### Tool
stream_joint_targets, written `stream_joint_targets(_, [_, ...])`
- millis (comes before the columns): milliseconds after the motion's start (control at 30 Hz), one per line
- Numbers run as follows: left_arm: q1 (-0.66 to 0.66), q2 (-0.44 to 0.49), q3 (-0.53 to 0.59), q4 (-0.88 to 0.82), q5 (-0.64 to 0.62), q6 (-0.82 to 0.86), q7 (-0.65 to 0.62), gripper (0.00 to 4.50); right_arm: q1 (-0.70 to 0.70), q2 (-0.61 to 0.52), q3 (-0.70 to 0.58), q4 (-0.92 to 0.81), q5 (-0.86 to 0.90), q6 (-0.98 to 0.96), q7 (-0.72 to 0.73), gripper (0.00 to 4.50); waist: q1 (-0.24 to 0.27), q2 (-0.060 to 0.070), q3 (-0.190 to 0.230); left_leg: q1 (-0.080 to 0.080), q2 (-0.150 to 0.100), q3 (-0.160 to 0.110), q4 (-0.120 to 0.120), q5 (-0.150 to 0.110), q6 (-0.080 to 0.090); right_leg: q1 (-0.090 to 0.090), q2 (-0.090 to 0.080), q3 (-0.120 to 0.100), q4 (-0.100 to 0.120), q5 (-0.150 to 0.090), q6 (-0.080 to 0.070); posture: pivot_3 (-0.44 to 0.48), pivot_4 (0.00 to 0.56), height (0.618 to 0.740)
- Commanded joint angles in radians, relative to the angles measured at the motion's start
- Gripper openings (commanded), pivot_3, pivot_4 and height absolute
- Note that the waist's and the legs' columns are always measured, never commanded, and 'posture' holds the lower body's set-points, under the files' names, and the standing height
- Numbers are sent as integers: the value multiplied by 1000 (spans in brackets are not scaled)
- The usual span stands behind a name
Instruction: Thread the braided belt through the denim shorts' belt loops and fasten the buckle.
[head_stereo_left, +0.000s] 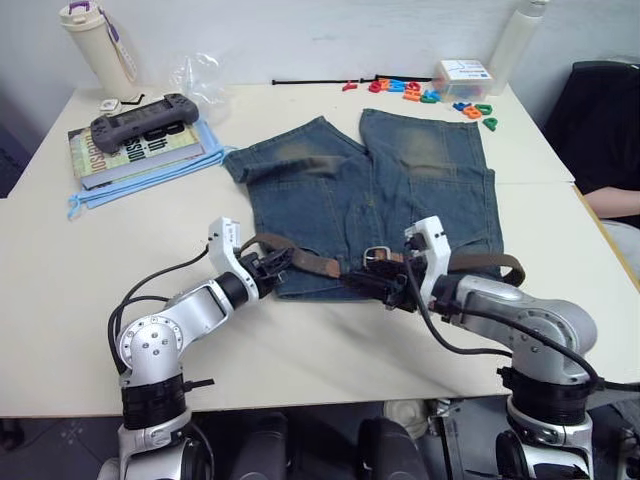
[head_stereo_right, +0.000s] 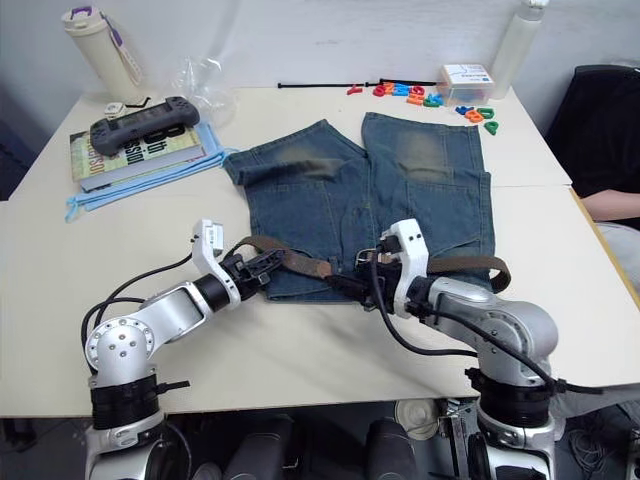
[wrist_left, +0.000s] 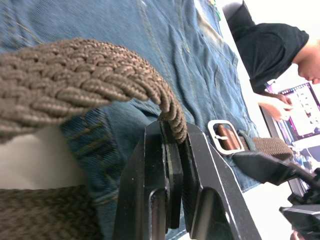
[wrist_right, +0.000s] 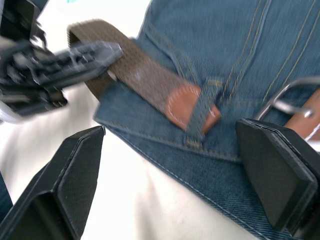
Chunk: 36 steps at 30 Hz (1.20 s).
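Pale surface (head_stereo_left: 300, 370), bare along the near edge in front of both arms and out toward the right edge. Denim shorts (head_stereo_left: 370, 190) spread flat mid-surface, waistband toward the near edge, legs reaching toward the far edge. Braided belt (head_stereo_left: 310, 262) lying along the waistband, curling round at both ends of it. Book (head_stereo_left: 130, 150) with a dark handheld controller (head_stereo_left: 140, 118) on top near the far left corner, a bottle (head_stereo_left: 95, 40) behind; coloured letters (head_stereo_left: 420, 92) and a small box (head_stereo_left: 462, 72) along the far edge.

Left claw (head_stereo_left: 272, 264) at the waistband's left end, pressed together on the braided belt; left wrist view shows the woven strap pinched between the black pads, shorts beneath, and further off the buckle (wrist_left: 226, 137) lying on the denim. Also a person (wrist_left: 272, 47) in a black top beyond the surface's right edge.

Right claw (wrist_right: 170, 165) spread wide over the waistband, gripping nothing. Between its fingers (wrist_right: 272, 170), the tan leather tip (wrist_right: 187, 107) passing under one of the belt loops (wrist_right: 202, 112), apparently just through it, with the buckle just beside the finger on that side.
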<state>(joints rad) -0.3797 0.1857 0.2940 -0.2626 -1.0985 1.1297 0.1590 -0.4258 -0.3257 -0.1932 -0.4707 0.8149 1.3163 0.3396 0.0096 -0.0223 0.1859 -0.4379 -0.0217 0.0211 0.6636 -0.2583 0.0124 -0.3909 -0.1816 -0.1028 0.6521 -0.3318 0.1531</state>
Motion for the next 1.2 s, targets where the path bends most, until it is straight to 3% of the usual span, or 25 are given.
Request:
stream_joint_targets(33, [-3, -10, -28, 1, 13, -27, -37, 0, 30, -41, -70, -98, 63, -3, 9, 4461, 6, 0, 0, 0, 0, 0, 0, 0, 0, 0, 0, 0, 0, 0, 0, 0, 150, 684])
stream_joint_targets(200, [-18, -31, -71, 35, 46, -48, -73, 0, 74, -106, -76, -142, 72, -43, 27, 4461, 17, 0, 0, 0, 0, 1, 0, -1, 1, 0, 0, 0, -4, 0, 0, 0, 150, 684])
stream_joint_targets(400, [-33, -39, -115, 67, 84, -63, -131, 0, 103, -207, 19, -174, -10, -144, 59, 4461, 17, 0, 0, 0, 0, 1, 0, -1, 1, 1, 0, 0, -7, 0, 0, 0, 150, 684])
stream_joint_targets(667, [-37, -17, -186, 82, 126, -50, -229, 0, 106, -426, 303, -191, -395, -487, 108, 4461, 18, 0, 0, 0, -1, 2, 0, -1, 1, 1, 0, -1, -7, 0, 1, 0, 150, 684])
stream_joint_targets(867, [-58, 16, -240, 120, 175, -56, -333, 0, 153, -542, 432, -183, -633, -696, 156, 4461, 20, -1, 0, 0, -1, 4, 0, -1, 1, 3, 0, -2, -9, 0, 1, 0, 150, 684])
stream_joint_targets(1000, [-82, 21, -255, 154, 208, -70, -385, 0, 187, -566, 480, -160, -784, -817, 143, 4461, 21, -1, 0, 1, -1, 4, 0, -1, 1, 6, 0, -4, -10, 0, 1, 0, 150, 684])
stream_joint_targets(1200, [-117, 16, -246, 205, 258, -94, -421, 0, 201, -501, 452, -150, -864, -841, 124, 4461, 21, -1, 1, 5, 0, 2, 0, -1, 1, 13, 0, -8, -15, 0, 1, 0, 150, 684])
